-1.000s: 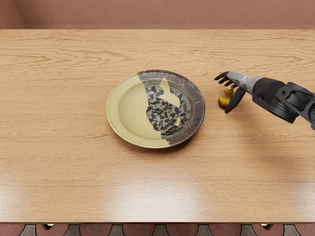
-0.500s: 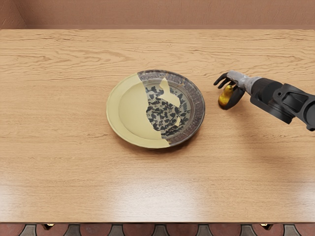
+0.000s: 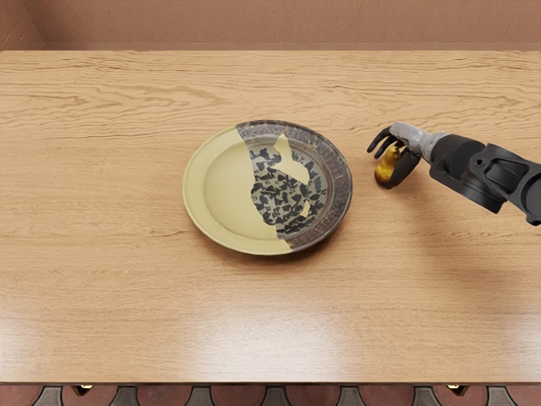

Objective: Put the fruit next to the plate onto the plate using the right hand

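Head view: the one thing my next input turns on is that the plate [image 3: 196,173] lies directly to the left of the fruit [image 3: 387,166], with only a narrow strip of bare bench [image 3: 127,296] between the plate's dark rim and the fruit's skin. The fruit is a small golden piece, pear-like as far as I can judge, resting on the bench just off the plate's right edge. Its long axis looks upright, broad end down.

The right hand [image 3: 401,139] comes in from the right edge and sits right on the fruit. Its fingers curl over the top and far side, and the thumb hooks round the side nearest the arm, so I read it as wrapped around the fruit rather than spread. From here I would expect a short lift to clear the rim, then a sideways carry leftward over the plate's well.

Hard to make out: the narrow top of the fruit is under the fingers, so I cannot see a stalk or confirm that every fingertip touches. Whether the base has left the bench I cannot tell. The right forearm is cut off at the picture's edge, and the left arm does not show at all.
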